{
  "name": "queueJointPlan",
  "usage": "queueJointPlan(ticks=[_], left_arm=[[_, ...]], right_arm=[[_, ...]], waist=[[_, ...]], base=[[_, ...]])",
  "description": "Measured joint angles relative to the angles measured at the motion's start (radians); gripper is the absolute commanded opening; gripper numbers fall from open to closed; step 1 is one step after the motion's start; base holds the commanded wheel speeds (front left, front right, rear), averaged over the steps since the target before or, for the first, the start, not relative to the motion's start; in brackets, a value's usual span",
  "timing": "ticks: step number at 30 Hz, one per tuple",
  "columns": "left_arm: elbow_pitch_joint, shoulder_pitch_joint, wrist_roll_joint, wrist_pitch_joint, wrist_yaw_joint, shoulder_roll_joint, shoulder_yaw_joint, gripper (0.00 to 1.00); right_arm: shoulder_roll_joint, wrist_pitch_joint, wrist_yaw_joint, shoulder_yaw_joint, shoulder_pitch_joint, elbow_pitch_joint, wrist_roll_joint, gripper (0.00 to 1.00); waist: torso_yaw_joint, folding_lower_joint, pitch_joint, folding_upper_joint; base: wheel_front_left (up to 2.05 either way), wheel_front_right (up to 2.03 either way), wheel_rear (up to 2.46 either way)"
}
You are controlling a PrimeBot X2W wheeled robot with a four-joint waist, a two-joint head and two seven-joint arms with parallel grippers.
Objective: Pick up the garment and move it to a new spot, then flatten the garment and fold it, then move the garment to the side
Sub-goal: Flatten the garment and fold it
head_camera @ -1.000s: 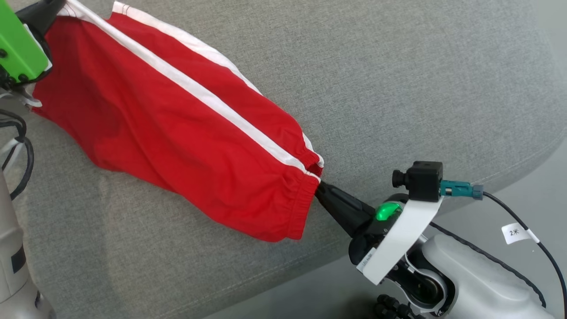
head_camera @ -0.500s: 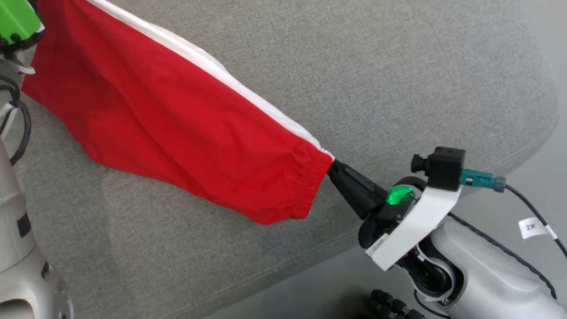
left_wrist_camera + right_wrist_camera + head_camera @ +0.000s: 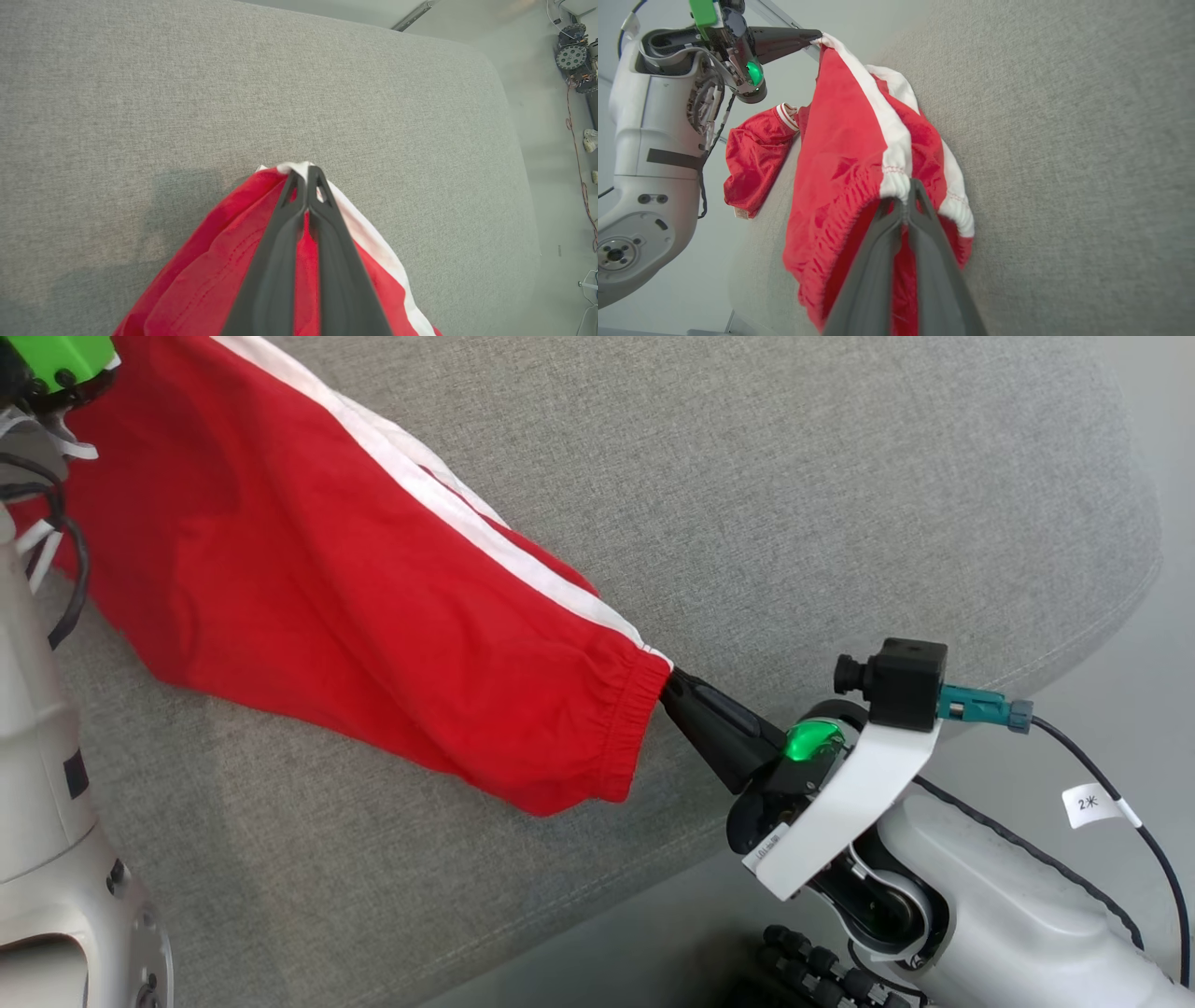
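The garment (image 3: 327,616) is a pair of red shorts with white side stripes, held stretched between my two grippers over the grey padded surface (image 3: 794,476). My right gripper (image 3: 669,684) is shut on the elastic waistband at its lower right end, and the right wrist view shows the same grip (image 3: 901,198). My left gripper (image 3: 303,169) is shut on the white-striped hem at the other end; the right wrist view shows it high up (image 3: 816,36). The cloth sags in the middle, its lower edge close to the surface.
The padded surface ends in a rounded edge (image 3: 1074,653) at the right, with pale floor (image 3: 1139,691) beyond. A tagged cable (image 3: 1088,803) trails from my right wrist. More red cloth with a striped cuff (image 3: 754,158) drapes over the surface's edge near my left arm (image 3: 649,140).
The shorts have been drawn tauter and turned, so one white stripe now mostly hides behind the cloth. My right gripper has risen slightly in the view. Both grips hold.
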Motion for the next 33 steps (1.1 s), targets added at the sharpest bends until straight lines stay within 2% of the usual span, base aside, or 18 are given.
queueJointPlan(ticks=[1, 2, 3, 4, 5, 6, 7, 16, 21, 25, 30, 33], left_arm=[[0.004, 0.000, 0.000, -0.005, 0.000, -0.001, -0.001, 0.02], [0.007, -0.001, 0.001, -0.006, 0.000, -0.002, -0.001, 0.23], [0.007, -0.001, 0.001, -0.006, 0.000, -0.002, -0.001, 0.23], [0.011, -0.002, 0.004, -0.006, 0.000, -0.002, -0.001, 0.38], [0.015, -0.002, 0.008, -0.007, 0.000, -0.002, -0.002, 0.82], [0.020, -0.002, 0.010, -0.009, 0.000, -0.002, -0.002, 1.00], [0.025, -0.002, 0.010, -0.015, 0.000, -0.002, -0.002, 1.00], [0.079, 0.002, -0.007, -0.043, -0.003, -0.023, -0.003, 1.00], [0.093, 0.030, -0.048, -0.097, -0.011, -0.039, 0.020, 1.00], [0.092, 0.076, -0.100, -0.126, -0.021, -0.053, 0.050, 1.00], [0.079, 0.153, -0.149, -0.176, -0.048, -0.065, 0.078, 1.00], [0.038, 0.206, -0.158, -0.233, -0.098, -0.064, 0.071, 1.00]], right_arm=[[-0.001, -0.001, 0.000, -0.001, -0.002, 0.004, 0.001, 0.00], [-0.002, -0.001, 0.000, -0.003, -0.004, 0.010, 0.002, 0.00], [-0.002, -0.001, 0.000, -0.003, -0.004, 0.010, 0.002, 0.00], [-0.004, -0.002, 0.000, -0.007, -0.007, 0.016, 0.002, 0.00], [-0.006, -0.007, 0.000, -0.012, -0.011, 0.026, 0.002, 0.39], [-0.008, -0.009, 0.000, -0.020, -0.013, 0.034, 0.000, 0.82], [-0.011, -0.010, 0.000, -0.022, -0.015, 0.041, -0.004, 1.00], [-0.010, -0.017, 0.000, -0.007, -0.019, 0.095, -0.019, 1.00], [-0.051, -0.026, -0.001, -0.042, -0.013, 0.132, -0.035, 1.00], [-0.104, -0.027, -0.021, -0.094, 0.003, 0.147, -0.048, 1.00], [-0.135, -0.035, -0.035, -0.135, 0.060, 0.137, -0.043, 1.00], [-0.115, -0.036, -0.034, -0.161, 0.092, 0.100, -0.022, 1.00]], waist=[[-0.002, 0.0000, 0.000, 0.0000], [-0.003, 0.0000, 0.000, 0.0000], [-0.003, 0.0000, 0.000, 0.0000], [-0.005, 0.0000, 0.000, 0.0000], [-0.006, 0.0000, 0.000, 0.0000], [-0.007, 0.0000, 0.000, 0.0000], [-0.009, 0.0000, 0.000, 0.0000], [-0.011, 0.0000, -0.026, 0.0000], [-0.007, 0.0000, -0.060, 0.0000], [-0.002, 0.0000, -0.096, 0.0000], [0.007, 0.0000, -0.150, 0.0000], [0.017, 0.0000, -0.184, 0.0000]], base=[[0.00, 0.00, 0.00], [0.00, 0.00, 0.00], [0.00, 0.00, 0.00], [0.00, 0.00, 0.00], [0.00, 0.00, 0.00], [0.00, 0.00, 0.00], [0.00, 0.00, 0.00], [0.00, 0.00, 0.00], [0.00, 0.00, 0.00], [0.00, 0.00, 0.00], [0.00, 0.00, 0.00], [0.00, 0.00, 0.00]])
